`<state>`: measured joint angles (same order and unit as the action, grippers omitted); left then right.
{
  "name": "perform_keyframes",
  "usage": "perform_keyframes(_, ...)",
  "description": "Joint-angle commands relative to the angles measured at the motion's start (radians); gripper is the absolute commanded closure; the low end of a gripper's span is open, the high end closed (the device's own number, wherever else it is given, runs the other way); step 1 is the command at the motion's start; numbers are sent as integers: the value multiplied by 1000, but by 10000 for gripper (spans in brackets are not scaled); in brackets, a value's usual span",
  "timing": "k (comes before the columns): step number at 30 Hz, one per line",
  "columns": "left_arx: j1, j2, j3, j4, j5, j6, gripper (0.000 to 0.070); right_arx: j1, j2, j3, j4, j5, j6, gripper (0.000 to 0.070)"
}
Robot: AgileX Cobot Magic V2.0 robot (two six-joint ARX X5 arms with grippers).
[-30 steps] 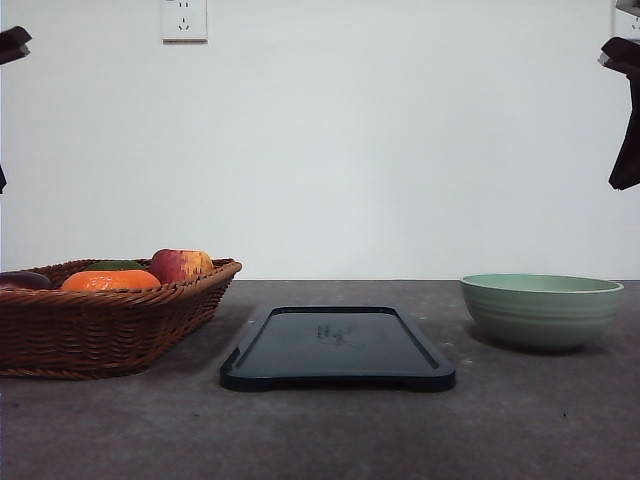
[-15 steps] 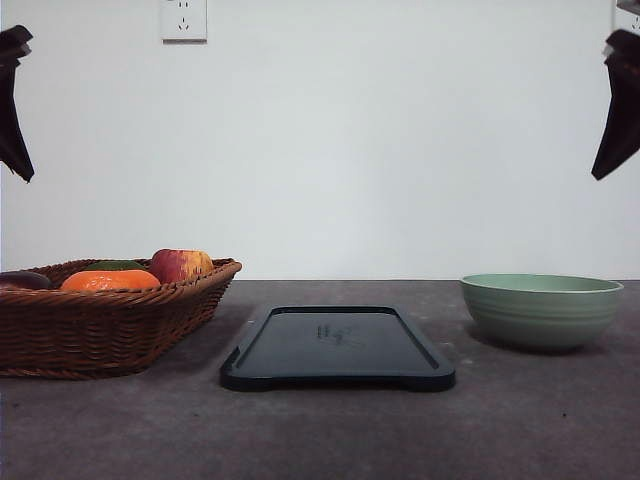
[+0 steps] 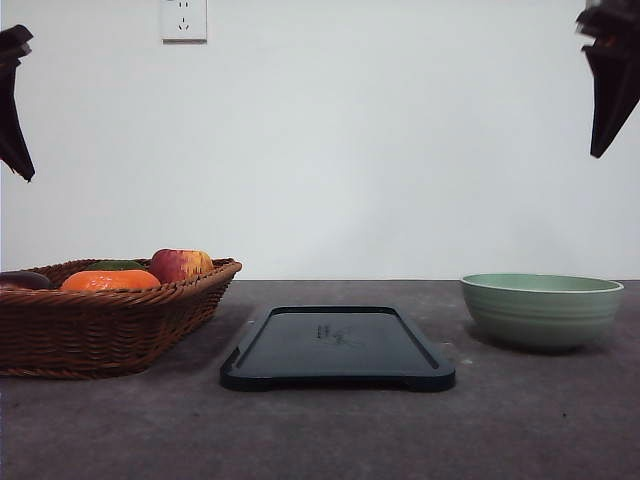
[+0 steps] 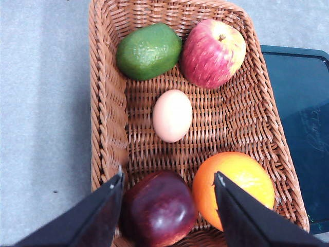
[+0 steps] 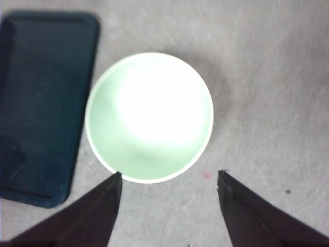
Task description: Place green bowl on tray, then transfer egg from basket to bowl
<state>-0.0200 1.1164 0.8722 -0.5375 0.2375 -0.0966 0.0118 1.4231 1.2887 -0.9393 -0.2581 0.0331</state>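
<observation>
The green bowl stands on the table at the right, beside the dark tray in the middle and apart from it. High above the bowl my right gripper hangs open; the right wrist view looks straight down on the bowl and tray past the spread right gripper. The wicker basket is at the left. My left gripper hangs high over it, open, with the tan egg lying in the middle of the basket.
In the basket around the egg lie a green fruit, a red-yellow apple, an orange and a dark red apple. A wall socket is on the white wall behind the grey table.
The right gripper has risen and shifted slightly left over the bowl. The left gripper came further into view a second ago, then held still. Bowl, tray and basket have not moved.
</observation>
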Motion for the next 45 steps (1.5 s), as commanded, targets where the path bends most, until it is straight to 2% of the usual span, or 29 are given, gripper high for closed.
perform_keyframes(1,-2,8,22,10,4,6,349,-2,59,51,-22,2,-6,330)
perform_keyframes(6,-2,8,21,10,4,6,349,-2,177,115,-41,21,-23,330)
perform_keyframes(12,-2,8,21,10,4,6,349,-7,288,121,-25,60,-30,330)
perform_keyframes(19,-2,8,21,14,4,6,349,-9,385,121,23,60,-41,337)
perform_keyframes(25,-2,8,21,14,4,6,349,-9,438,121,54,60,-41,521)
perform_keyframes(29,-2,8,21,14,4,6,349,-9,451,122,55,67,-42,700)
perform_keyframes(35,-2,8,21,14,4,6,349,-8,451,168,-1,67,-41,700)
perform_keyframes(41,-2,8,21,15,4,6,349,18,451,316,-176,63,-41,700)
perform_keyframes(45,-2,8,21,15,4,6,349,71,451,430,-274,47,-33,700)
